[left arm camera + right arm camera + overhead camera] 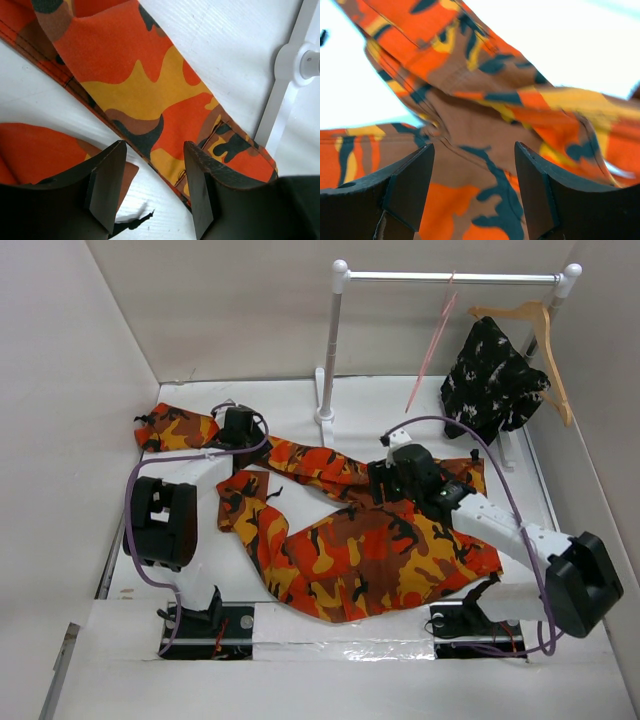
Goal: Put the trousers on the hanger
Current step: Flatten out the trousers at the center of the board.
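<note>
Here, the orange camouflage trousers (370, 550) lie spread on the white worktop (290, 405), one leg stretching toward the far left corner. The pink wire hanger (435, 340) hangs tilted from the rail (450, 277) at the back, well apart from them. The left tool (237, 427) hovers over that far leg, fingers released. The right tool (388, 478) is released too, over rumpled cloth near the middle. A black-and-white garment (490, 380) drapes from a wooden hanger (540, 325).

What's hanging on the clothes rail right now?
A bare pink hanger and a wooden hanger carrying a black-and-white garment. The garment covers part of the wooden hanger, so that stretch cannot be seen.
</note>
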